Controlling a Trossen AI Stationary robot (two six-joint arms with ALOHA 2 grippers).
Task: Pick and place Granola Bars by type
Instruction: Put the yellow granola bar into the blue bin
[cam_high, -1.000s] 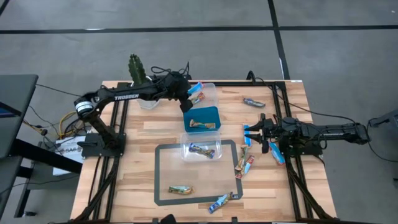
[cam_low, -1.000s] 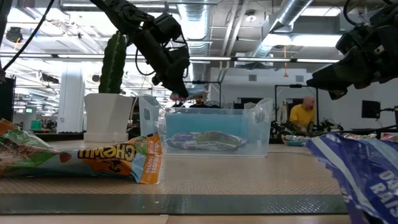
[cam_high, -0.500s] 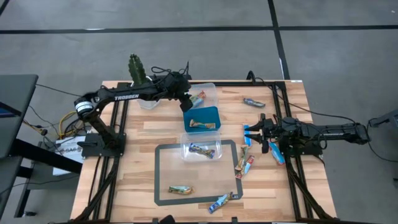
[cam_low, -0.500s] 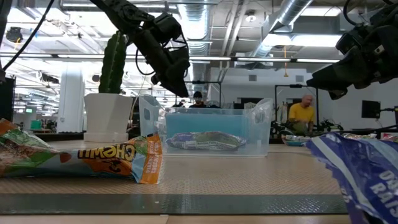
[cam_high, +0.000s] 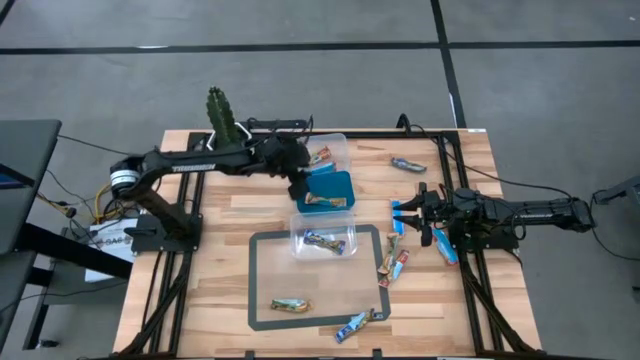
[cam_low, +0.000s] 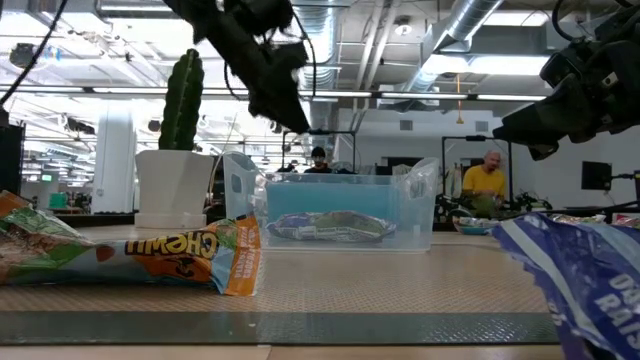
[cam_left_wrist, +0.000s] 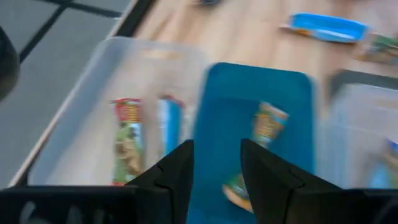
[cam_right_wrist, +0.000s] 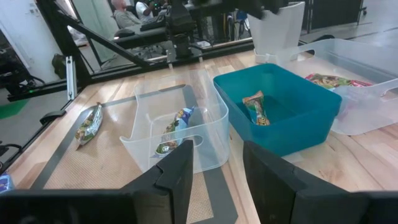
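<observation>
The left gripper (cam_high: 300, 182) hangs open and empty over the tubs near the table's far edge. The loose granola bars (cam_high: 397, 262) lie toward the right edge, just beside the right gripper (cam_high: 412, 214), also open and empty, so that arm is nearer.

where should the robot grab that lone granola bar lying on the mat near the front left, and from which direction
Take the granola bar across its middle, coming straight down from above. It lies flat on the mat with its long axis roughly left to right and nothing touching it, so fingers closing across the narrow width should fit. The crimped ends look thin and likely to slip.
</observation>
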